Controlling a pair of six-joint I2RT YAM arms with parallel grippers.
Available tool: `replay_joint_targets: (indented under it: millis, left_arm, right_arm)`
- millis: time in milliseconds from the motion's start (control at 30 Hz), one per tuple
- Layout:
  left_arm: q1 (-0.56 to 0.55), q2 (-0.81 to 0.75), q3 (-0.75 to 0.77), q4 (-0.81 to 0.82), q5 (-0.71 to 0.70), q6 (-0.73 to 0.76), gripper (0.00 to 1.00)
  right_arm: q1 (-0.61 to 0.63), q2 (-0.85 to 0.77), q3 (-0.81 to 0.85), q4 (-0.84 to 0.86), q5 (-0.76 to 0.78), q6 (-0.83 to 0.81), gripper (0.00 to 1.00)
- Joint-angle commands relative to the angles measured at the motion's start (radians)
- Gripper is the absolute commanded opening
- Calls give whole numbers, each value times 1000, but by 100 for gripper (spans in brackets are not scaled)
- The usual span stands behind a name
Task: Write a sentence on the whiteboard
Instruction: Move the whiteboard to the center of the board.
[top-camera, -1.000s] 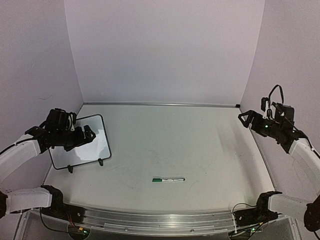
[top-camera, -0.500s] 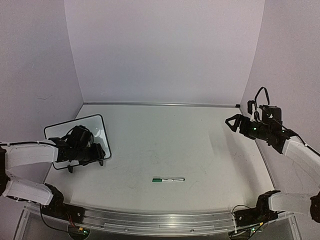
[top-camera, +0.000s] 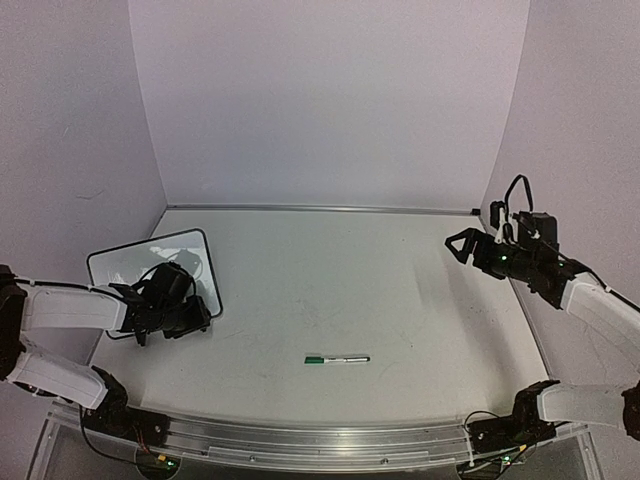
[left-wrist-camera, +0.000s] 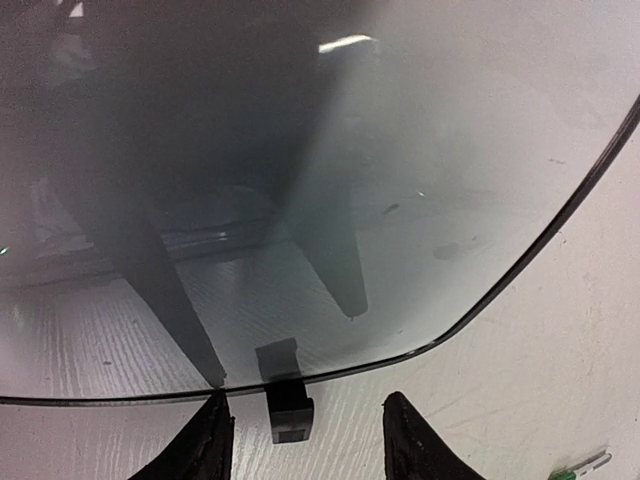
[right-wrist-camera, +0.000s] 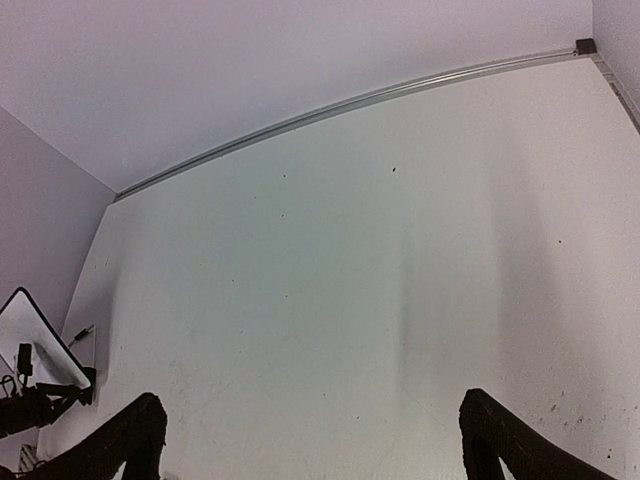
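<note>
The whiteboard (top-camera: 120, 268) lies tilted at the table's left, glossy white with a thin black frame; no sentence shows on it. My left gripper (top-camera: 196, 318) is down at its near right edge. In the left wrist view the board (left-wrist-camera: 420, 150) fills the upper part of the frame, and the left gripper (left-wrist-camera: 305, 440) is open, its fingertips (left-wrist-camera: 212, 440) on either side of a black foot (left-wrist-camera: 288, 412) without touching it. A green-capped marker (top-camera: 337, 359) lies at the front centre, apart from both grippers. My right gripper (top-camera: 458, 245) hovers open and empty at the right.
The right wrist view shows bare table, the back wall rail (right-wrist-camera: 350, 100) and the whiteboard (right-wrist-camera: 35, 345) far to the left. The marker's tip (left-wrist-camera: 585, 465) shows at the bottom right of the left wrist view. Walls enclose three sides.
My left arm has dropped from above the board to its near right edge, and its jaws have narrowed. My right arm has moved inward to the left, still wide open.
</note>
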Motion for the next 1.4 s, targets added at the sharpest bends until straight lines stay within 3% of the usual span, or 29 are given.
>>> replay_joint_targets:
  millis: [0,433,1367]
  left_arm:
    - [-13,-13,-15,7,-44,-30,49]
    - [-47,29,-18,-9,-83,-48,43]
    - [-106,70,12,-22,-150,-25,0]
  right_arm:
    - [6,-21,-11,34,24,9,98]
    - [6,-18,-10,27,26,4,98]
    - [6,-10,-18,17,54,-12,98]
